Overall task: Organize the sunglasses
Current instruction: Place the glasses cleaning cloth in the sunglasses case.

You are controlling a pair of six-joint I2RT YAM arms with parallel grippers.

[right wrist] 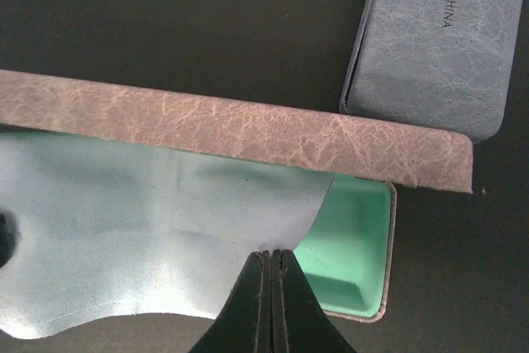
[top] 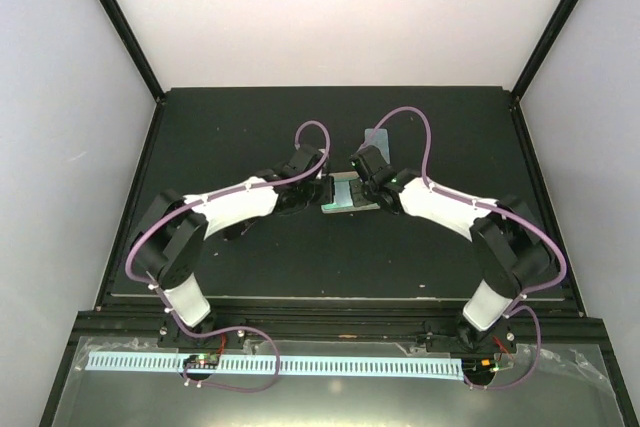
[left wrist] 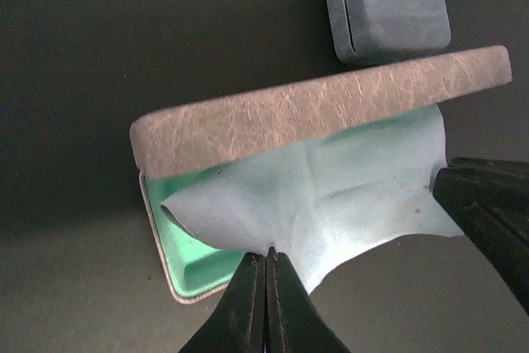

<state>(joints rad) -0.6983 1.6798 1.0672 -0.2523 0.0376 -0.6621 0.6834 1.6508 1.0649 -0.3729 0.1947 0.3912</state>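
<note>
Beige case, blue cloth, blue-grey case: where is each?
beige case (left wrist: pixel 322 109), left wrist view, on its open lid.
blue cloth (left wrist: pixel 347 192), left wrist view, its middle.
blue-grey case (right wrist: pixel 438 47), right wrist view, its top face.

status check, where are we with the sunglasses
Both shut: left claw, right claw, tips at the light blue cloth. Cloth spills out of the open beige case. No sunglasses in sight.

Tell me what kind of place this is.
Probably a robot test booth, not a home or shop: plain white walls in a black frame, a black table with two arms bolted on, and just props, like a beige case and cloth.
</note>
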